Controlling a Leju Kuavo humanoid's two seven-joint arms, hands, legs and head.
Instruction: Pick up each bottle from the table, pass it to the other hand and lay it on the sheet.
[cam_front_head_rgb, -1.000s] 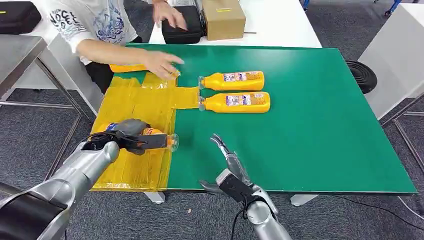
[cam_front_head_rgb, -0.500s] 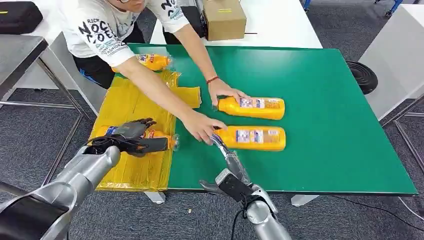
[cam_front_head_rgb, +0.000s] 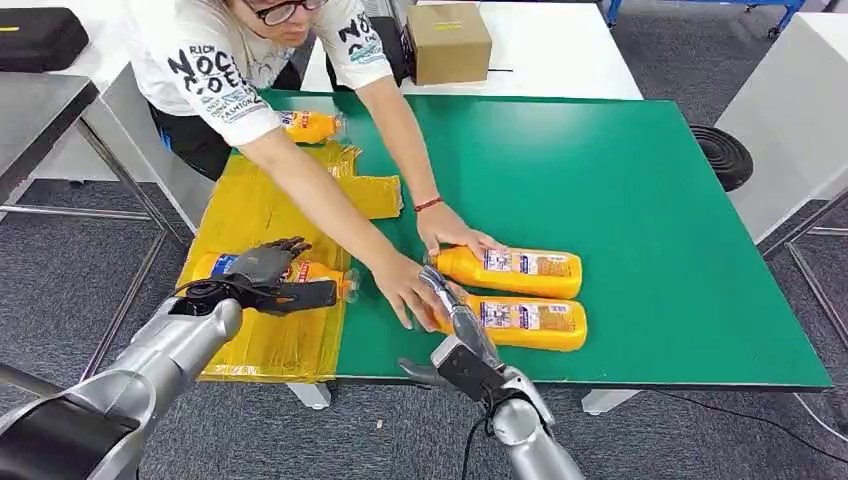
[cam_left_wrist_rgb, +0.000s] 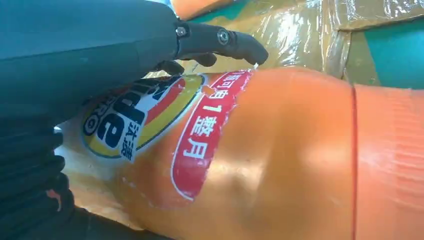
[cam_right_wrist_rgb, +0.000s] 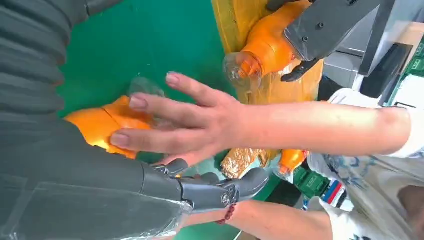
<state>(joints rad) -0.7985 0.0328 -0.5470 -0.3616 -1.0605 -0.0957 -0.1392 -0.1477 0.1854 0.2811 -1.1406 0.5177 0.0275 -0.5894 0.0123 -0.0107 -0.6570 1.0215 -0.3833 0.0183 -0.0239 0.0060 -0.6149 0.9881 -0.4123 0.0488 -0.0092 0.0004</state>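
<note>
A: Left hand (cam_front_head_rgb: 262, 276) — gripping the bottle (cam_front_head_rgb: 310, 275)?
B: Seemingly resting on it, on the sheet (cam_front_head_rgb: 265, 215). Right hand (cam_front_head_rgb: 455, 325) open beside 2 bottles (cam_front_head_rgb: 525, 298).
A: Slick, rigid; grasp mid-body.

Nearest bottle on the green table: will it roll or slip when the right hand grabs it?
The nearest bottle lies on its side, round-bodied, so it may roll if nudged. Its glossy plastic looks somewhat slippery. A person's hand rests against its cap end, near the right hand.

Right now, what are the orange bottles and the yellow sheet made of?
Orange bottles: probably smooth plastic, glossy highlights, printed label, a clear cap on the one under the left hand.
Yellow sheet: looks like thin shiny plastic film, wrinkled and glinting; I can't be sure.
</note>
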